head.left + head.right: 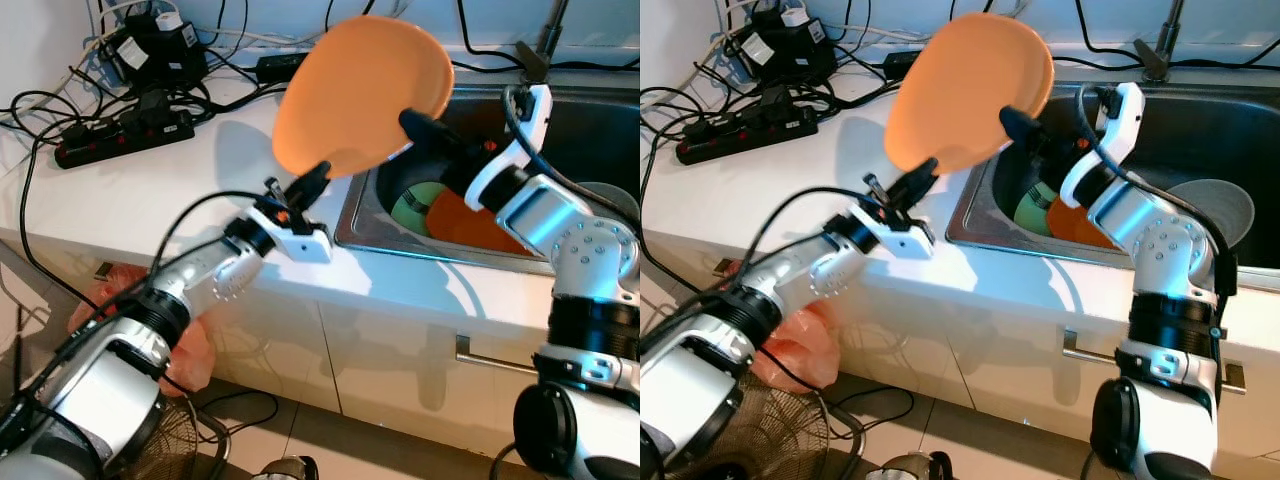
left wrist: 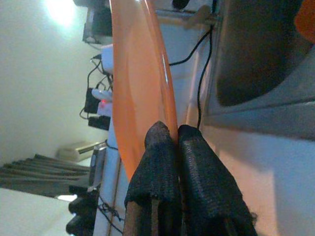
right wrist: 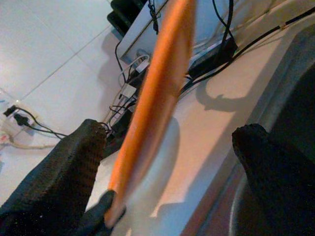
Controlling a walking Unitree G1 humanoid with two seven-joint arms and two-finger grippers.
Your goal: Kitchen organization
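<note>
The left tool (image 1: 318, 176) is pinching the orange plate (image 1: 365, 90) above the table (image 1: 150, 190); the right tool (image 1: 415, 122) is gaping wide beside its rim.

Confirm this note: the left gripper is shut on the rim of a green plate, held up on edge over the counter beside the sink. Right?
Not quite. The plate is orange, not green, as the left eye view shows. The rest stands: the left gripper is shut on its rim, holding it on edge over the counter beside the sink.

No lettering, label or number is legible anywhere, possibly because small print blurs.
</note>
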